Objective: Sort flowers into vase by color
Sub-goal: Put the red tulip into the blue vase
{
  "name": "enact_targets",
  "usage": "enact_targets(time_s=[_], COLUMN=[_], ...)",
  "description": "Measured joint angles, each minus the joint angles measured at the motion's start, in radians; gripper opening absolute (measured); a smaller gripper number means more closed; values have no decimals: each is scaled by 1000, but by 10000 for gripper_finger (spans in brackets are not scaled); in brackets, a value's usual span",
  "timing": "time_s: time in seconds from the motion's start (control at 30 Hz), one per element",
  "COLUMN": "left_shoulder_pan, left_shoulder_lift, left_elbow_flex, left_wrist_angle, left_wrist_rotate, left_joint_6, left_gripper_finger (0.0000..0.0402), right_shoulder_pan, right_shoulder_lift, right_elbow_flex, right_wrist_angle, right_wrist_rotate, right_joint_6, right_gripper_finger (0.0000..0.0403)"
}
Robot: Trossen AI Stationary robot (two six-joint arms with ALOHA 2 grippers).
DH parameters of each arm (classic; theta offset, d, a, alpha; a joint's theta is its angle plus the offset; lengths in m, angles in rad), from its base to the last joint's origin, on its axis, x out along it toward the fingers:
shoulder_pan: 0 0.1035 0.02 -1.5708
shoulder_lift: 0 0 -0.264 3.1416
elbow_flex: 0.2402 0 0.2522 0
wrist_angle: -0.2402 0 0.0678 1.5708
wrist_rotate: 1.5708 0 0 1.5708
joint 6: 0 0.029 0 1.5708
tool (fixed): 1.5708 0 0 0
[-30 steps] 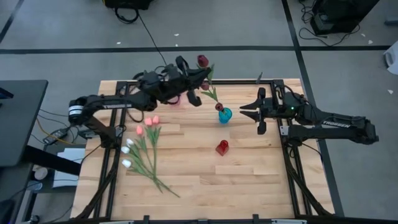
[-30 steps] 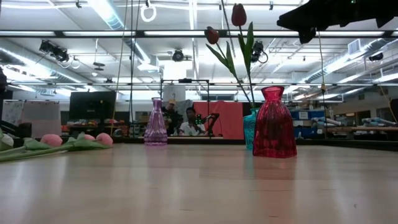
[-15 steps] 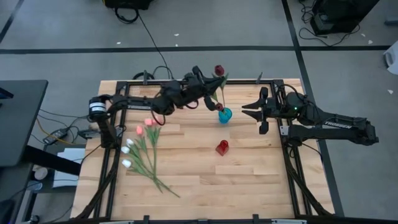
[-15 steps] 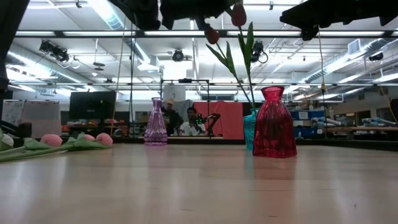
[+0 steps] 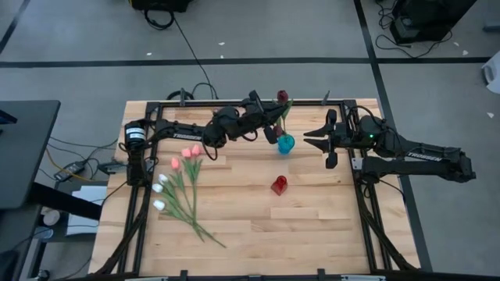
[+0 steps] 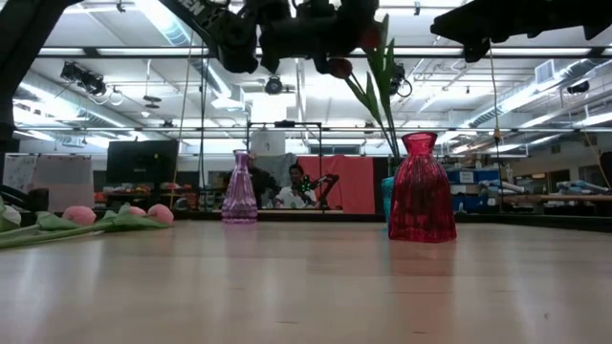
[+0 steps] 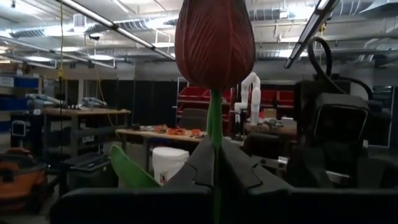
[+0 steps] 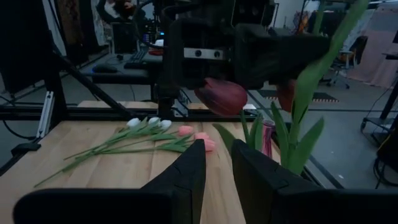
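Observation:
My left gripper [image 5: 275, 123] reaches over the teal vase [image 5: 285, 144] and is shut on a dark red tulip [image 7: 214, 43]. That tulip's head rises just past the fingertips in the left wrist view. A second dark red head [image 6: 335, 67] and green leaves [image 6: 382, 76] stand beside it, their stems slanting down toward the teal vase behind the red vase [image 6: 418, 188]. Pink tulips [image 5: 186, 156] and white tulips [image 5: 160, 191] lie flat on the table's left part. My right gripper [image 5: 306, 140] hovers open just right of the teal vase. My left gripper pinches the dark red tulip's green stem [image 7: 215, 124] between its two fingers, just below the head. It comes roughly level from the table's left, with the fingers across the stem. The tulip stands upright, head above the fingers; the stem's lower end is hidden.
A purple vase [image 6: 239, 188] stands toward the far left, and the red vase [image 5: 279, 185] stands nearer the near edge than the teal one. Black frame rails [image 5: 148, 226] run along the table's sides. Bare wood lies near the front edge [image 5: 312, 234].
My left arm has stretched toward the table's right until its gripper sits above the teal vase. The dark red tulip heads have shifted slightly right and sunk a little in the low view. My right arm has kept still.

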Motion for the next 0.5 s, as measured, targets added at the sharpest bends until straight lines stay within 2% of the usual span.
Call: enact_targets(time_s=[0.27, 0.5], left_shoulder_pan=[0, 0], left_shoulder_lift=[1, 1], left_elbow_flex=[0, 0], left_wrist_angle=[-31, -45], left_wrist_rotate=[13, 13], left_joint_6=[-11, -25], left_gripper_finger=[15, 46], right_shoulder_pan=[0, 0], right_shoulder_lift=[0, 0], right_elbow_flex=[0, 0], right_wrist_angle=[0, 9], right_wrist_rotate=[-7, -7], right_joint_6=[0, 8], right_gripper_finger=[91, 91])
